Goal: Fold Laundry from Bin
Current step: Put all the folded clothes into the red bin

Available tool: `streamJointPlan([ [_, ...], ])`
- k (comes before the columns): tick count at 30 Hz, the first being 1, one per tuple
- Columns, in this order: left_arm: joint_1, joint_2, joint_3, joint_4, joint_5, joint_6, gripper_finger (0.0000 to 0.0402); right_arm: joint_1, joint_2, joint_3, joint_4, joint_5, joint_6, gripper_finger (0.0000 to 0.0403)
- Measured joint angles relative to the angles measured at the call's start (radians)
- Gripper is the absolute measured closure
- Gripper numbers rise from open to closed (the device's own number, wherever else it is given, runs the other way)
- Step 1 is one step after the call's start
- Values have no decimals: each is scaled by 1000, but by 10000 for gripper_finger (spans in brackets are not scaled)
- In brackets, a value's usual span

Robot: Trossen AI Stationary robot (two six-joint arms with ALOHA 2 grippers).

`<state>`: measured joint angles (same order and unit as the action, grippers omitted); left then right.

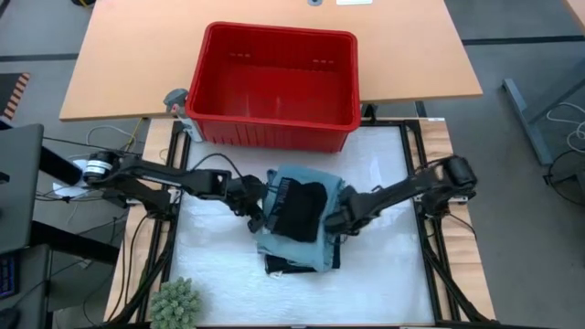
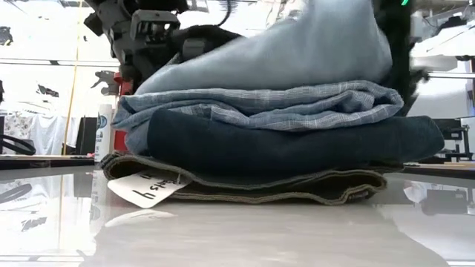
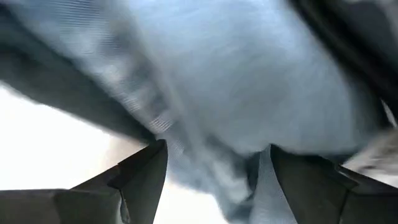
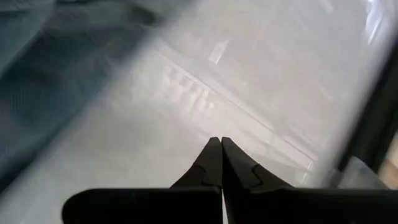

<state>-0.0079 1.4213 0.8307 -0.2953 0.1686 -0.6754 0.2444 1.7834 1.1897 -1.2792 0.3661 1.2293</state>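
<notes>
A stack of folded laundry (image 1: pixel 294 239) lies in the middle of the white table top. In the low view, an olive piece with a white tag (image 2: pixel 148 189) lies at the bottom. Above it come dark navy (image 2: pixel 297 144), grey-blue striped (image 2: pixel 282 104) and light blue cloth (image 2: pixel 312 52). A black piece (image 1: pixel 302 210) lies on top. The red bin (image 1: pixel 274 32) stands behind the stack, with nothing showing inside. My left gripper (image 1: pixel 259 217) is open at the stack's left edge. My right gripper (image 1: pixel 336 222) is shut at the stack's right edge, its tips over bare table (image 4: pixel 186 112). My left gripper (image 3: pixel 214 162) stands open, slanting down from the table's left, with the light blue cloth (image 3: pixel 236 112) of the stack's left edge between and ahead of its fingers (image 3: pixel 146 171). Whether the fingers touch the cloth, I cannot tell.
A green spiky plant-like thing (image 1: pixel 174 302) sits at the near left corner. A small grey object (image 1: pixel 175 99) sits by the bin's left side. The bin stands partly over a wooden table (image 1: pixel 128 64) and partly over the back of the white top. Bare white surface lies near and right of the stack.
</notes>
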Motion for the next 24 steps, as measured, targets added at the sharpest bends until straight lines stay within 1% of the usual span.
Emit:
streamJointPlan([
  [2,7,-49,1,-58,-32,-3,127,21,-77,0,-55,0,21,381],
  [5,18,-116,3,-145,-69,1,127,46,-176,0,-55,-2,25,373],
  [8,42,-172,2,-242,-44,-54,127,69,-251,0,-48,-1,67,361],
  [10,54,-231,1,-250,-26,-101,127,86,-306,0,-47,-12,112,346],
  [12,64,-315,2,-227,-35,-154,126,109,-371,0,-51,-26,153,324],
  [15,76,-441,2,-207,-113,-219,128,159,-470,0,-48,4,265,276],
  [17,89,-512,2,-207,-153,-242,129,197,-530,0,-33,22,345,236],
  [20,110,-582,3,-207,-208,-285,131,249,-599,0,-40,23,458,170],
  [21,116,-598,3,-207,-226,-324,131,266,-615,0,-53,25,505,148],
  [22,126,-610,3,-209,-222,-364,131,284,-628,-4,-67,27,553,127],
  [24,160,-618,3,-252,-165,-385,131,316,-650,-43,-68,28,651,91],
])
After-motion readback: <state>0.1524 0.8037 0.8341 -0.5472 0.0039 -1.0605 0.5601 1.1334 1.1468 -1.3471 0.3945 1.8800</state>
